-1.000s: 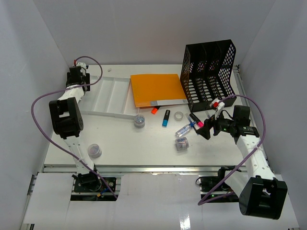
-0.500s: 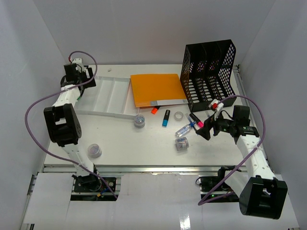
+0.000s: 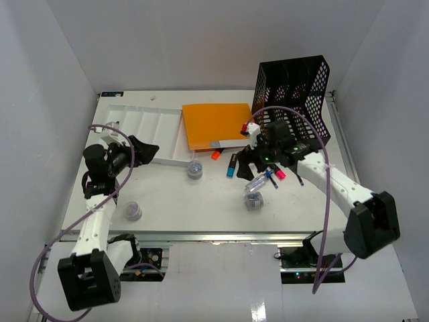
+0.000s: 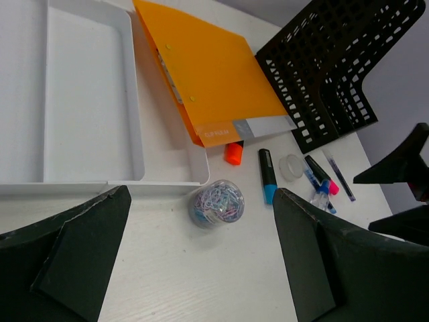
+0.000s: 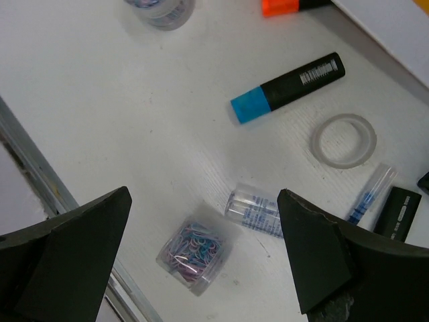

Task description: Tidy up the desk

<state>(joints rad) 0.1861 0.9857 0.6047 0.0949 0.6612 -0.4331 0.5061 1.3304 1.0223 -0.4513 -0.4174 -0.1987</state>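
The desk [image 3: 174, 201] fills the floor of the white enclosure, with its metal rail [image 3: 201, 235] along the near edge just above the arm bases. It looks only partly sorted: a white tray [image 3: 151, 131] sits at the back left, an orange folder [image 3: 218, 124] beside it and a black file rack [image 3: 291, 100] at the back right, with small items loose in front of them. The step in hand appears to be choosing what to pick up. The right gripper [image 3: 244, 166] hangs with its jaws spread wide and nothing between them, above a blue highlighter [image 5: 288, 87], a tape ring [image 5: 343, 139], a clear tube [image 5: 258, 209] and a small box of paper clips [image 5: 191, 253]. The left gripper [image 3: 149, 151], equally wide and empty, faces a round jar of paper clips [image 4: 216, 201] just beside the tray's near corner. The next move probably calls for lowering onto one piece and closing. The highlighter lies apart from its neighbours, while the tube has a thin blue pen [image 5: 370, 193] just beside it. The clip box sits near the rail, so room is tight there; the bare middle of the near half is open.
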